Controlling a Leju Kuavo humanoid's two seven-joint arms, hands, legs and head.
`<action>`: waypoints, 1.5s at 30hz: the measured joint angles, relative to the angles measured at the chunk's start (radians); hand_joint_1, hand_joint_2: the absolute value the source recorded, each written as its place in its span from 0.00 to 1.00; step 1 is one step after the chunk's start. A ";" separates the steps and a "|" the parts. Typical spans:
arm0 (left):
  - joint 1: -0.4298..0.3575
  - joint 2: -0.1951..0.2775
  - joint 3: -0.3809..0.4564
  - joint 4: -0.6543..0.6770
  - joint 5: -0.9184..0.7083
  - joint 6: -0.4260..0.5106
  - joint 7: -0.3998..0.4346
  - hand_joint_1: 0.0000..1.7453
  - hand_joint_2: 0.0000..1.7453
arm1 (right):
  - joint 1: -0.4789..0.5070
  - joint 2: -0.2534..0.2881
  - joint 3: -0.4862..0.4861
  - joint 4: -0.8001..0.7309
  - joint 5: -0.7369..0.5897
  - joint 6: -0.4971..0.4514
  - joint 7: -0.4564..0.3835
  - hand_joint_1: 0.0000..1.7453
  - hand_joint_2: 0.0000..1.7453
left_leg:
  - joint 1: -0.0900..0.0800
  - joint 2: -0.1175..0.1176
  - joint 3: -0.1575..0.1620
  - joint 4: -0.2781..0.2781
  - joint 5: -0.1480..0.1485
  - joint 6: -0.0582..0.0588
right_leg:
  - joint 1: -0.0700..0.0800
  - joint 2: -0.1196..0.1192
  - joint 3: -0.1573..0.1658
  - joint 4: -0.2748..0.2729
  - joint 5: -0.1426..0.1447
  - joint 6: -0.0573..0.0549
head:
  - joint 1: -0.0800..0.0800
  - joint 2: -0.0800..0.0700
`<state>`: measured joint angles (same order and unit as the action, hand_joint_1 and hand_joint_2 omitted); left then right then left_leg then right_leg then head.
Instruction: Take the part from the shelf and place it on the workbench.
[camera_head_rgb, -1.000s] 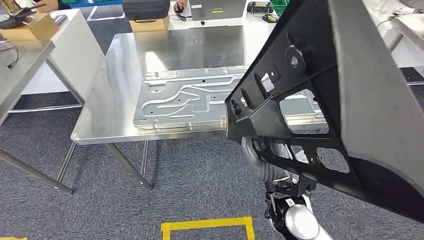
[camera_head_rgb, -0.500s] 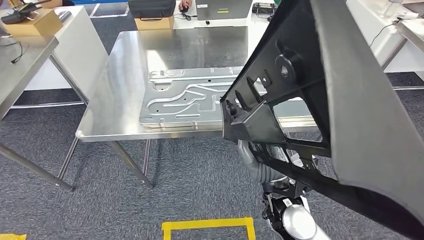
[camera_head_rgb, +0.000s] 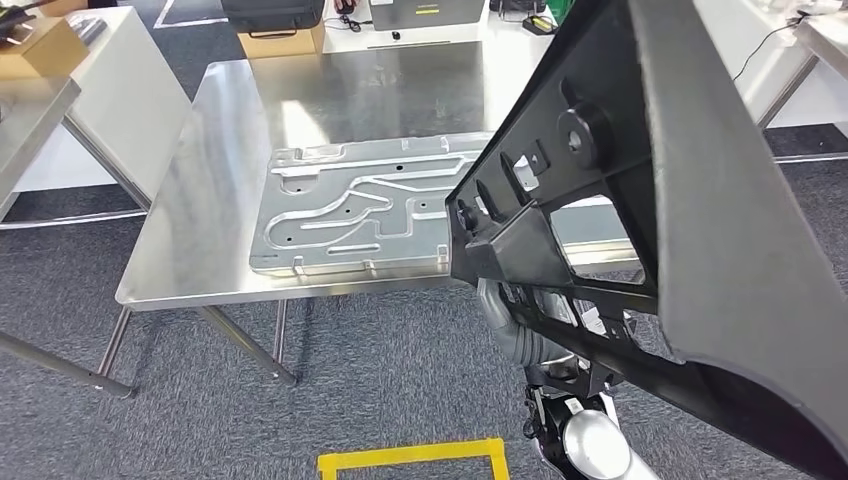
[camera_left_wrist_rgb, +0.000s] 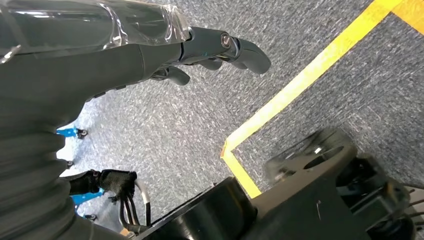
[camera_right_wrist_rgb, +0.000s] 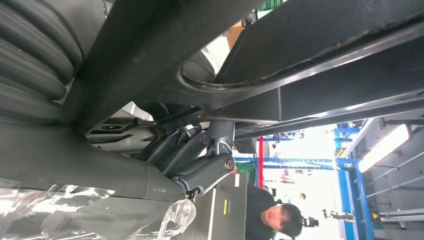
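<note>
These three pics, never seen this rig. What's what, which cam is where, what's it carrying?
It is a two-legged humanoid robot with two arms and fingered hands. The head view looks down from its body: a steel workbench ahead carries a stamped metal plate. The big black part close to the camera is the load. The right wrist view sits behind the right hand, whose fingers curl around that part. The left wrist view shows the left hand hanging free over grey carpet and yellow floor tape, holding nothing.
</note>
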<state>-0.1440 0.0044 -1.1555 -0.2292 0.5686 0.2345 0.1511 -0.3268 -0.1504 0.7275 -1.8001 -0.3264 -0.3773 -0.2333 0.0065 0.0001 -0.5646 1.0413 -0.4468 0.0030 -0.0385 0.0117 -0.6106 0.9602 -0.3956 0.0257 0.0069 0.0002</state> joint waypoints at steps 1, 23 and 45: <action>0.002 0.000 0.000 0.000 0.001 0.000 -0.002 0.00 1.00 | 0.000 -0.001 0.000 0.000 0.000 0.000 0.000 1.00 1.00 | -0.002 -0.001 0.004 -0.040 0.031 0.002 | 0.001 0.001 0.004 -0.006 0.002 0.004 | 0.000 0.000; 0.014 -0.008 0.000 0.001 0.000 -0.005 -0.033 0.00 1.00 | -0.008 -0.012 -0.002 0.009 0.006 0.000 -0.001 1.00 1.00 | -0.019 -0.014 0.088 -0.052 -0.117 0.035 | 0.016 -0.009 0.014 -0.058 0.035 -0.028 | -0.015 0.000; 0.007 -0.004 0.001 0.003 0.002 0.001 -0.052 0.00 1.00 | -0.007 -0.010 -0.002 0.005 0.012 -0.004 -0.005 1.00 1.00 | 0.019 -0.030 0.088 -0.124 -0.018 -0.004 | -0.004 -0.006 0.020 -0.042 0.042 0.016 | -0.035 0.000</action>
<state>-0.1371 0.0002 -1.1547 -0.2262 0.5710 0.2353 0.0992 -0.3340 -0.1609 0.7250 -1.7953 -0.3140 -0.3809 -0.2386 0.0257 -0.0302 -0.4767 0.9171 -0.4649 -0.0006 -0.0429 0.0061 -0.5907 0.9186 -0.3535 0.0419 -0.0282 0.0000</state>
